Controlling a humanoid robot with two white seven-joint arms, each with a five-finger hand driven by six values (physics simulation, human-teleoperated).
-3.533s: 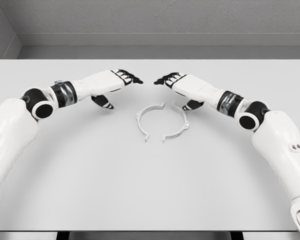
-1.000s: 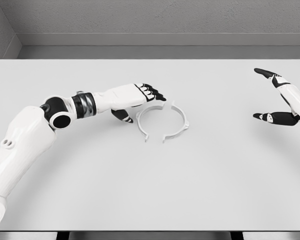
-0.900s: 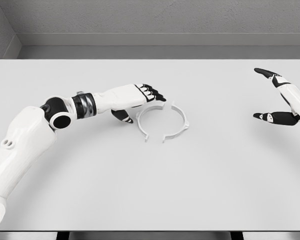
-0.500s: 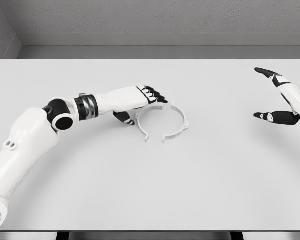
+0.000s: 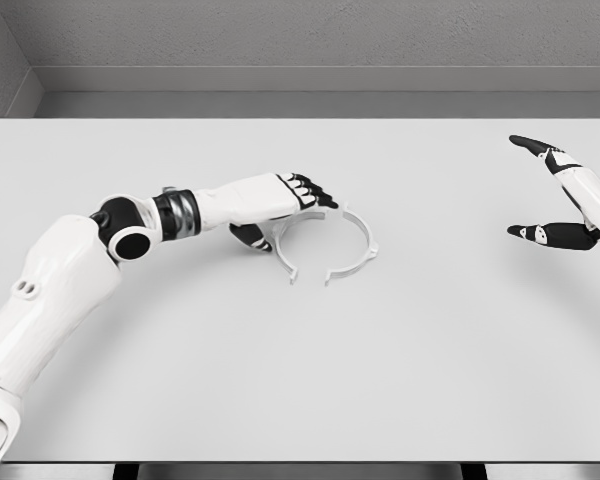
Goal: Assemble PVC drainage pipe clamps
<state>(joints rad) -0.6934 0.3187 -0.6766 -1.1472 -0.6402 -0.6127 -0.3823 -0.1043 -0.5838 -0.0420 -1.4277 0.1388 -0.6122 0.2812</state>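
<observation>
At the lower left of the frame, the white left arm comes in and reaches toward the middle of the grey surface [image 5: 310, 380]. Just past the middle lie the two white clamp halves, the left clamp half [image 5: 283, 243] and the right clamp half [image 5: 361, 246], facing each other as a broken ring with gaps at top and bottom. The left hand [image 5: 285, 203] hangs over the upper end of the left half, fingers loosely curled, thumb beside the arc's outer edge; whether it grips the part cannot be told. A push here could slide the thin arc sideways and skew the ends. At the far right edge, the right hand [image 5: 560, 200] hovers spread and empty.
</observation>
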